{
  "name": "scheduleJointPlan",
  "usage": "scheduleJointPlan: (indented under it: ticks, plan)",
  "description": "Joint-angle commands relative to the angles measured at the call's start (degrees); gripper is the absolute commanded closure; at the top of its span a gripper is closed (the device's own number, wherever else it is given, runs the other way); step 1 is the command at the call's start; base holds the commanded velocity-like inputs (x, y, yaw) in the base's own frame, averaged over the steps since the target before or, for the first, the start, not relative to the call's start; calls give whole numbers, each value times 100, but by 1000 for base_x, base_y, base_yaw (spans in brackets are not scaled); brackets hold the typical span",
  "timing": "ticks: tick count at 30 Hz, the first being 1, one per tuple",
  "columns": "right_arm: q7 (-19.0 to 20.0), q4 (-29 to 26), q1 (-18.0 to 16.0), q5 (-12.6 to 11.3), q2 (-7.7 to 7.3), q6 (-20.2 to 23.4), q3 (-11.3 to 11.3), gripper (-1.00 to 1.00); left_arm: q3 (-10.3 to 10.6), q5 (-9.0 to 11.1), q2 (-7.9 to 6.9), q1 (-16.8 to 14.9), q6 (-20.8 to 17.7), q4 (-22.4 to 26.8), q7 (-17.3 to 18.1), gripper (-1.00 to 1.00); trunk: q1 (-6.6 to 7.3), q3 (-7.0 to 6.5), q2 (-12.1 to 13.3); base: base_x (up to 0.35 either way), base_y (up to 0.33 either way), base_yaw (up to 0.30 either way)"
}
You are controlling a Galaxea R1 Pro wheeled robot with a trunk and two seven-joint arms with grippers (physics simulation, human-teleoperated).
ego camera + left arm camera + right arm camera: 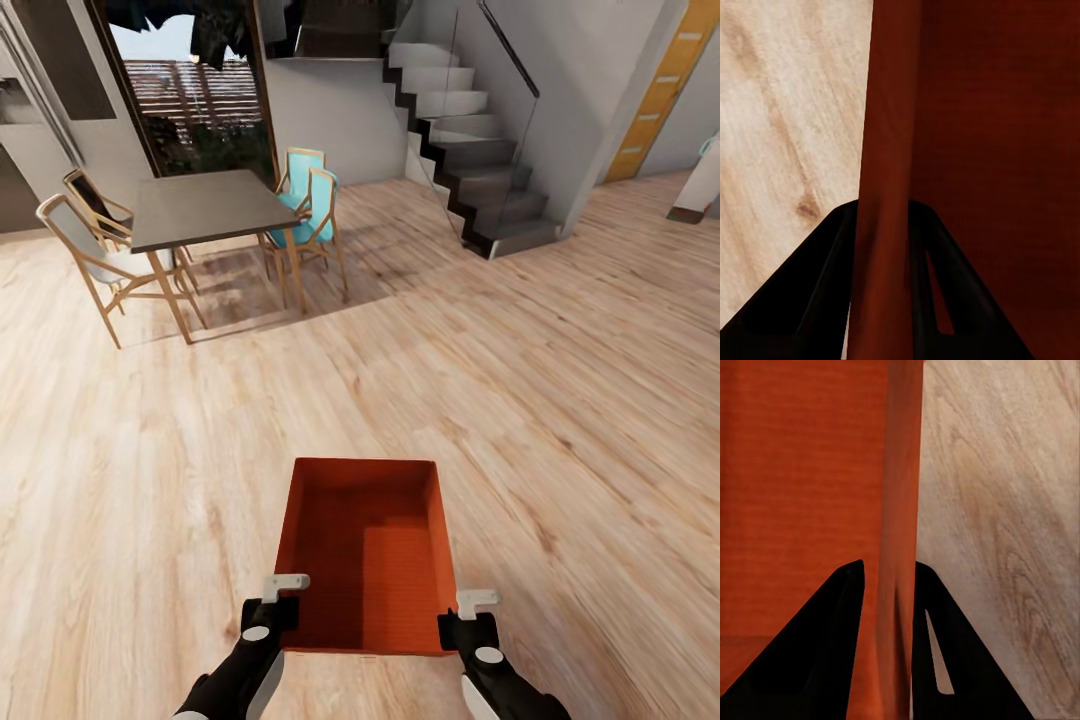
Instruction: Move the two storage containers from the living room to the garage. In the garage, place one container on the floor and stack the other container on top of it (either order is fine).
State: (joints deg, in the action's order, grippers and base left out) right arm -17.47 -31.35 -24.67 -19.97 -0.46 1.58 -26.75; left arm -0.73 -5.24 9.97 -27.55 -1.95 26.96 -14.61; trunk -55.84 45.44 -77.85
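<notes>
Carrying the orange-red container low out front over the wood floor, the left tool and right tool each pinch a side wall, so roll slowly and keep it level.

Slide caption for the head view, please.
Both grippers, left and right, clamp an orange-red ribbed storage bin over light wood-plank floor.

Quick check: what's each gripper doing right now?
Left gripper: shut on the storage container's left wall.
Right gripper: shut on its right wall.
</notes>
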Motion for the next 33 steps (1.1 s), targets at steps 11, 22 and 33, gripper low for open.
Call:
scheduleJointPlan:
  ticks: [11,22,33]
  plan:
    - [-37,-240,-11,19,-226,-200,-32,100,3,-61,3,4,-44,-6,-53,100,-3,-97,-2,328,0,0]
    - [-37,-240,-11,19,-226,-195,-32,100,3,-56,3,4,-45,-6,-53,100,-3,-195,-2,336,0,0]
    - [-37,-240,-11,15,-229,-195,-29,100,3,-56,3,4,-37,-6,-57,100,-3,-232,-2,332,0,-21]
